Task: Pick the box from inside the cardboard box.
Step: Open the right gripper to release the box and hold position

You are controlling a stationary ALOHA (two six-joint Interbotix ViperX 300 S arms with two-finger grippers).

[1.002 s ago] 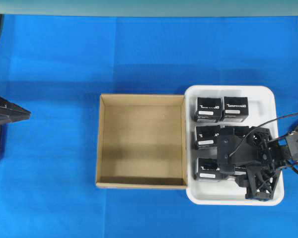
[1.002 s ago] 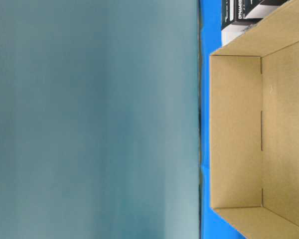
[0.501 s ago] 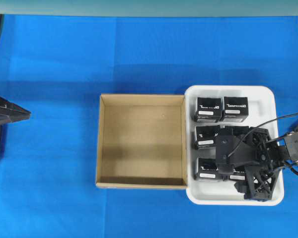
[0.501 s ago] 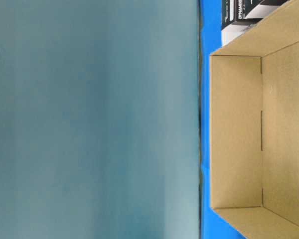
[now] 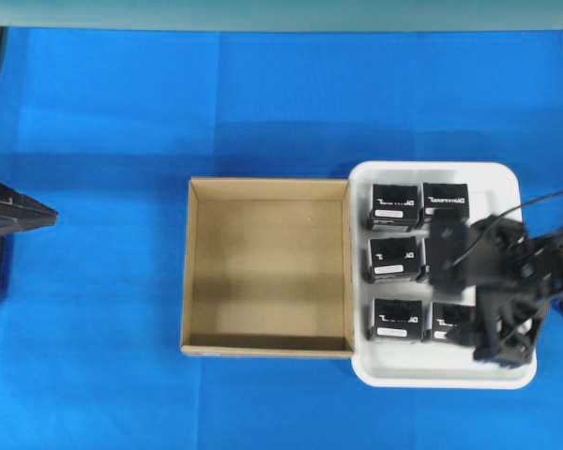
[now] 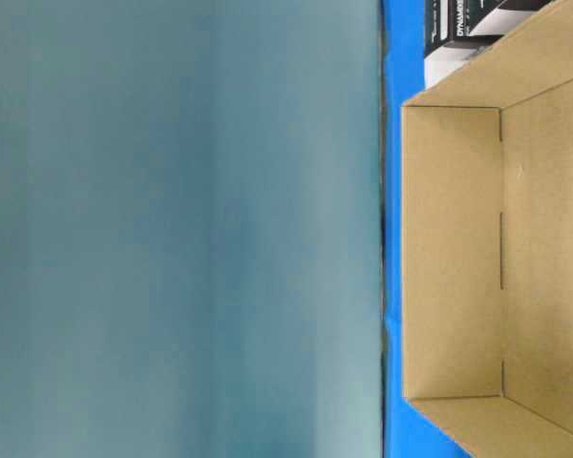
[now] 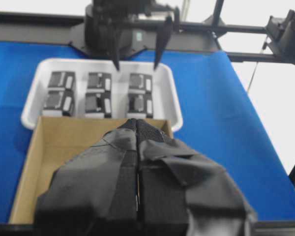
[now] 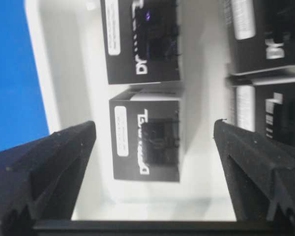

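Observation:
The brown cardboard box (image 5: 267, 267) (image 6: 544, 239) (image 7: 64, 147) holds nothing. Several small black boxes with white lettering stand in the white tray (image 5: 507, 178) beside it. My right gripper (image 5: 502, 336) (image 8: 155, 127) (image 7: 137, 49) hangs above the tray's front right part, open and holding nothing. One box (image 8: 147, 142) (image 5: 448, 322) stands free on the tray floor below its spread fingers, apart from both. My left gripper (image 7: 137, 123) is shut and empty, at the left side over the blue cloth.
The tray (image 7: 34, 98) touches the cardboard box's right wall. Blue cloth (image 5: 169, 112) covers the table. The left arm (image 5: 9, 216) sits at the left edge. A black box (image 6: 458, 19) shows beyond the cardboard wall in the table-level view.
My right gripper has opened wide and drawn up. The front right box, which was under it, now stands uncovered in the tray. The left arm has not moved.

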